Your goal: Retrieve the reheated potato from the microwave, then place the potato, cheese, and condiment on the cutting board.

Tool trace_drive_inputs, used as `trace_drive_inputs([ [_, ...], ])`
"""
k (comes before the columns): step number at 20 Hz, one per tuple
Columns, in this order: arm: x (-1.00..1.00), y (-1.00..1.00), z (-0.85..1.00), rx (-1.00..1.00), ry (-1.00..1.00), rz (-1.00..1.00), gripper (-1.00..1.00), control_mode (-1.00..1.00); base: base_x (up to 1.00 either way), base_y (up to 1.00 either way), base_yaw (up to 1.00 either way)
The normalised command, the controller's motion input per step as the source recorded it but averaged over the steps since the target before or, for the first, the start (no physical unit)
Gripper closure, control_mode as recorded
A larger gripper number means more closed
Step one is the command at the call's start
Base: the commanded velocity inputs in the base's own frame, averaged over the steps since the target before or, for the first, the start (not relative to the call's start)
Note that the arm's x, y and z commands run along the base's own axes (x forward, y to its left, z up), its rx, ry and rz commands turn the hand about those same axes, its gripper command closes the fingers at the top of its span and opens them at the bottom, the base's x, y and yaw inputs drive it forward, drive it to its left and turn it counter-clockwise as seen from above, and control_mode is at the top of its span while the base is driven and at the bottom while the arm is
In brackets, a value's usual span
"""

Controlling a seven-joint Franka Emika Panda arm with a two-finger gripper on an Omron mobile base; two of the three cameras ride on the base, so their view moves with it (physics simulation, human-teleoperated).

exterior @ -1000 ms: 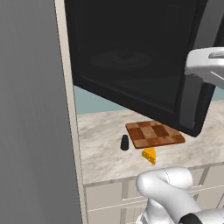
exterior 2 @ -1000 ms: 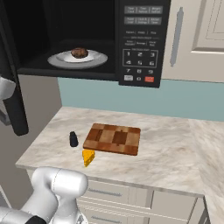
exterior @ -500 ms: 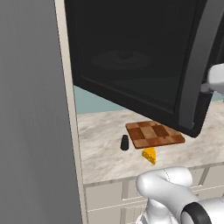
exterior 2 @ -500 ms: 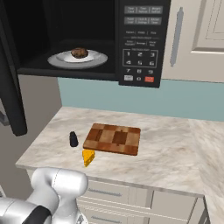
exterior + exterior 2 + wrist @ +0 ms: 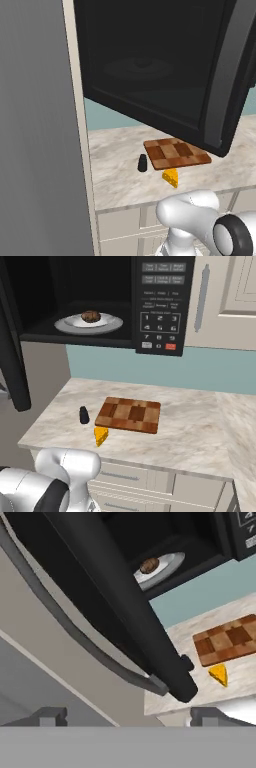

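The tool (image 5: pixel 127 717) stands released, its two tips wide apart with nothing between them, just before the swung-open door of the microwave (image 5: pixel 160 303) and its curved handle (image 5: pixel 65 627); beyond the door edge, on the marble bench (image 5: pixel 200 431), the cheese (image 5: pixel 101 435) lies nearest, the condiment (image 5: pixel 84 415) just beside it, and the cutting board (image 5: pixel 130 414) close behind both, bare; farthest, up inside the microwave cavity, well apart from the tool, the potato (image 5: pixel 90 316) sits on a white plate (image 5: pixel 70 325).
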Motion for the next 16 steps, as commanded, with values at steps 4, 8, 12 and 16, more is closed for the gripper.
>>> trace_drive_inputs([
  [4,0.00,-0.54,0.00,0.13,0.13,0.00,-1.00,-1.00,0.00,0.00,0.00],
  [8,0.06,-0.48,-0.09,0.24,0.08,0.00,-1.00,-1.00,0.00,0.00,0.00],
  [12,0.16,-0.40,-0.14,0.31,0.00,0.00,-1.00,-1.00,0.00,0.00,0.00],
  [16,0.40,-0.26,-0.11,0.28,0.01,0.00,-1.00,-1.00,0.00,0.00,0.00],
])
